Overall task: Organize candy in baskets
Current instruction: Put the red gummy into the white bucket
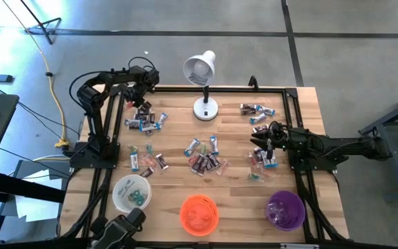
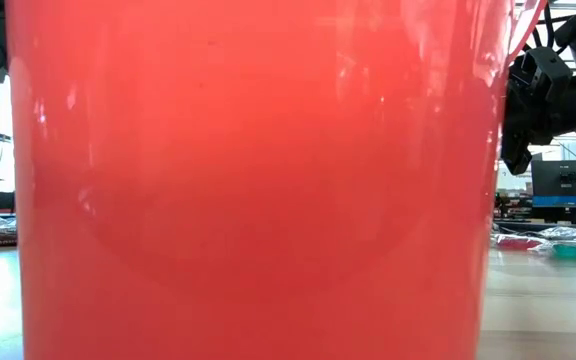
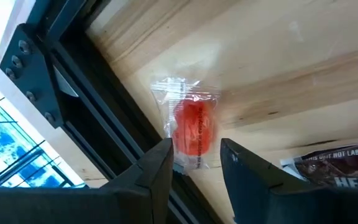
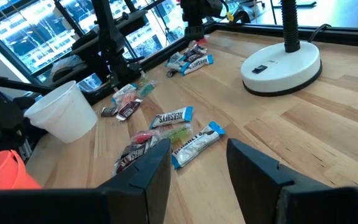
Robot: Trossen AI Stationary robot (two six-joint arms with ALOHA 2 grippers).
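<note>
Wrapped candies lie scattered on the wooden table: a cluster far left [image 1: 144, 123], one in the middle [image 1: 204, 162], one far right [image 1: 254, 109]. The white basket [image 1: 116, 190], orange basket [image 1: 185, 207] and purple basket [image 1: 271, 207] stand along the near edge. My left gripper [image 1: 142, 105] is open at the far-left cluster. In its wrist view a red candy in clear wrap [image 3: 191, 127] lies between its fingers [image 3: 194, 152], beside the black frame rail. My right gripper [image 1: 264, 145] is open above the right-hand candies [image 1: 262, 160] and faces the middle cluster [image 4: 185, 134]. My left gripper's open fingers stand on either side of the near end of the red candy's clear wrapper [image 3: 180, 163], which lies flat on the table. Whether a fingertip [image 3: 165, 152] touches the wrapper, I cannot tell.
A white desk lamp stands on its round base [image 1: 204, 107] at the far middle of the table, also seen in the right wrist view [image 4: 281, 65]. A black frame rail [image 3: 104, 130] borders the table. The orange basket wall [image 2: 258, 180] fills the low view.
</note>
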